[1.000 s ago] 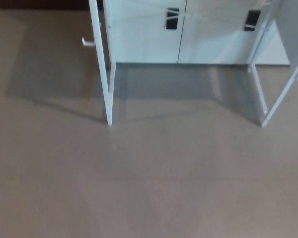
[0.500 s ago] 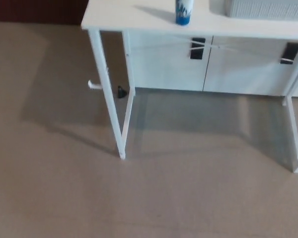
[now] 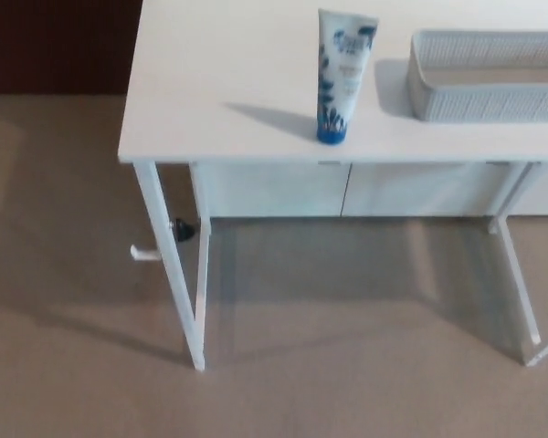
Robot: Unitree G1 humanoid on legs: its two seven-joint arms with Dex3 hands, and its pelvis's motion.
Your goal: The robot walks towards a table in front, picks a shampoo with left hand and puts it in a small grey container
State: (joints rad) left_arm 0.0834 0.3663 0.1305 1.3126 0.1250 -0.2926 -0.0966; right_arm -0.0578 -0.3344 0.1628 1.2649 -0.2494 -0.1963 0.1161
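Note:
A white and blue shampoo tube (image 3: 342, 76) stands upright on its blue cap near the front edge of a white table (image 3: 219, 82). To its right, a small grey woven container (image 3: 490, 75) sits on the same tabletop, cut off by the picture's right edge. The tube and the container are apart. Neither of my hands shows in the head view.
The table stands on thin white legs (image 3: 173, 274) over a beige carpet. White cabinet fronts (image 3: 347, 190) sit behind and under the tabletop. A small white bracket (image 3: 144, 253) and a black knob (image 3: 182, 230) are by the left leg. A dark wall is at top left.
The whole picture has shifted: the camera has moved closer to the table, so the tabletop, the full tube and the container now show. Nothing on the table has moved.

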